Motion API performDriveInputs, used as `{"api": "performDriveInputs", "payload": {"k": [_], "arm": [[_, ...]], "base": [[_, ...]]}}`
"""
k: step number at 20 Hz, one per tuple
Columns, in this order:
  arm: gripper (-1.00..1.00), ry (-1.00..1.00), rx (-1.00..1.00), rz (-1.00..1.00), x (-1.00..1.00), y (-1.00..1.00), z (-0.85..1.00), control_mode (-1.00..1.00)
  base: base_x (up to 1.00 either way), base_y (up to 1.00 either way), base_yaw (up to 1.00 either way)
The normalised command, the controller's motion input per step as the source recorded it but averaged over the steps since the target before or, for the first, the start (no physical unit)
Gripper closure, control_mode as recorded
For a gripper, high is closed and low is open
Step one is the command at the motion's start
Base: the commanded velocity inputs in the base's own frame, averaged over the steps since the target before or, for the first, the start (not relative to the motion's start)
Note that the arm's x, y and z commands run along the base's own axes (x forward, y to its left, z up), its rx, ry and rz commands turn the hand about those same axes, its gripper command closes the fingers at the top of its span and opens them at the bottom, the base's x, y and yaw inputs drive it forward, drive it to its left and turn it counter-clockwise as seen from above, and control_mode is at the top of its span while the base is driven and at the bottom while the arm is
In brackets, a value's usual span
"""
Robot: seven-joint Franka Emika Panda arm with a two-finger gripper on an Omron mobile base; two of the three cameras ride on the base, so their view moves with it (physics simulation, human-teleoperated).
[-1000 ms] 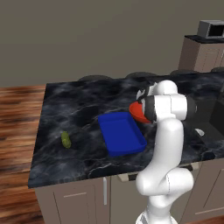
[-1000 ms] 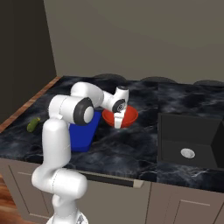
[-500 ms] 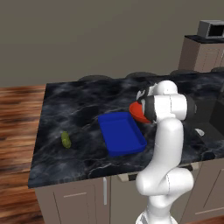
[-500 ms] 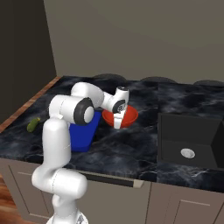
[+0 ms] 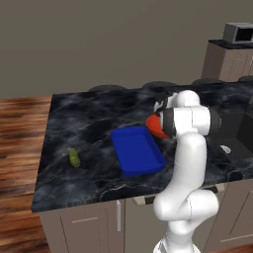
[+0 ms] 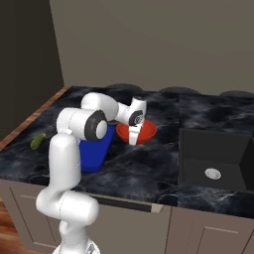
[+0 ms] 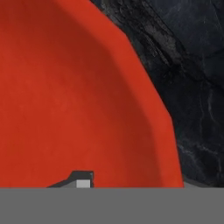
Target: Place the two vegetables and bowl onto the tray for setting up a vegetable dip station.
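Note:
The red-orange bowl (image 6: pixel 145 130) stands on the dark marble counter just right of the blue tray (image 6: pixel 94 153). My gripper (image 6: pixel 133 139) reaches down over the bowl's near rim. In the hand view the bowl's inside (image 7: pixel 65 87) is very close, and one dark fingertip (image 7: pixel 82 179) rises within it; how far the jaws are closed is hidden. From the left base view, my arm covers most of the bowl (image 5: pixel 154 126) beside the tray (image 5: pixel 136 150). A yellow-green pickle-like vegetable (image 5: pixel 74 158) lies far left on the counter, also seen near the left edge (image 6: pixel 37 141).
A dark sink (image 6: pixel 213 159) is sunk into the counter to the right of the bowl. A microwave (image 5: pixel 239 32) sits on a cabinet at the far right. Wooden floor (image 5: pixel 20 148) lies beyond the counter's left end.

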Motion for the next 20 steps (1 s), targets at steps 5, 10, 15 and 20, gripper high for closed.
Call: {"api": "performDriveInputs", "payload": {"k": [5,10,15,20], "arm": [[1.00,0.00,0.00,0.00,-0.13,-0.07,0.26,-1.00],[1.00,-0.08,0.02,0.01,-0.22,-0.07,0.33,-1.00],[1.00,-0.09,0.00,0.04,-0.28,-0.02,0.33,-1.00],[1.00,0.00,0.00,0.09,-0.37,0.03,0.31,-1.00]], "base": [[0.00,0.00,0.00],[0.00,0.00,0.00],[0.00,0.00,0.00],[0.00,0.00,0.00]]}}
